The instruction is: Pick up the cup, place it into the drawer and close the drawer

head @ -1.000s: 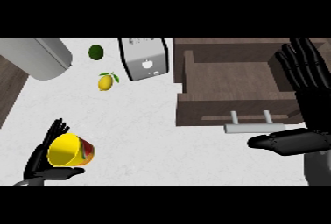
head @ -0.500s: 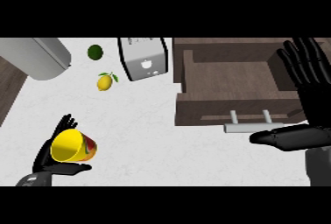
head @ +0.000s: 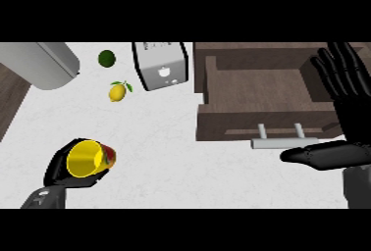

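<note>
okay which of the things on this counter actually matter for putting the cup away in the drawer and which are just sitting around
Part of the job:
- yellow cup, held in the left hand
- open drawer with its handle
- right hand, open beside the drawer

Just lying about:
- lemon
- lime
- toaster
- grey rounded appliance at the upper left
</note>
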Controlling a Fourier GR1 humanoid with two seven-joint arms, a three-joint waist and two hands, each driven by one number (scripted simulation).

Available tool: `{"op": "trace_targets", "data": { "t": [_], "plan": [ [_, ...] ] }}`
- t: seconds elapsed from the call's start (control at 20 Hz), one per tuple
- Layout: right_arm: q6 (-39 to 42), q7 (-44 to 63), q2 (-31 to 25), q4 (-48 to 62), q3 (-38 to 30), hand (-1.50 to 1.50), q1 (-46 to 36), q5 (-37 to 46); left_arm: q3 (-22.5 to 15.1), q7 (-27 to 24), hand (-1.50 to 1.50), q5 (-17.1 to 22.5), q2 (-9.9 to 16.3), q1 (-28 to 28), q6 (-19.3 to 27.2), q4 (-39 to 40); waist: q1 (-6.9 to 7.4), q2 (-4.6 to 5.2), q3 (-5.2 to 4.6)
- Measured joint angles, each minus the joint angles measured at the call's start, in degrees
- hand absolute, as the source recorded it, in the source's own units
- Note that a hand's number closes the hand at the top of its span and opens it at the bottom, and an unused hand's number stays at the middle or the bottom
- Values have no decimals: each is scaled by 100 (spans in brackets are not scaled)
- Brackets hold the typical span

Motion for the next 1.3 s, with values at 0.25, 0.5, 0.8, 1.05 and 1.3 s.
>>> {"op": "trace_targets", "data": {
  "t": [0.25, 0.5, 0.8, 1.05, 1.3],
  "plan": [
    [44, -17, -79, 45, -120, -150, -18, -72, 217, -307, 150, 72, -226, -54, 819, -166, 11, -5, 6],
    [71, -42, -53, 31, -100, -150, 16, -102, 678, -432, 150, 426, -703, -382, 1562, -189, -17, 2, 6],
    [73, 19, -87, -3, -133, -150, 7, -127, 651, -358, 150, 580, -932, -921, 1357, -448, 13, -23, 16],
    [115, 83, -178, -16, -239, -150, 20, -195, 357, -51, 150, 506, -1110, -1408, 1246, -851, 67, -52, 25],
    [47, 13, -153, 97, -208, -150, 49, -22, 34, 675, 150, 533, -1389, -1877, 1241, -1660, 147, -79, 33]
  ]
}}
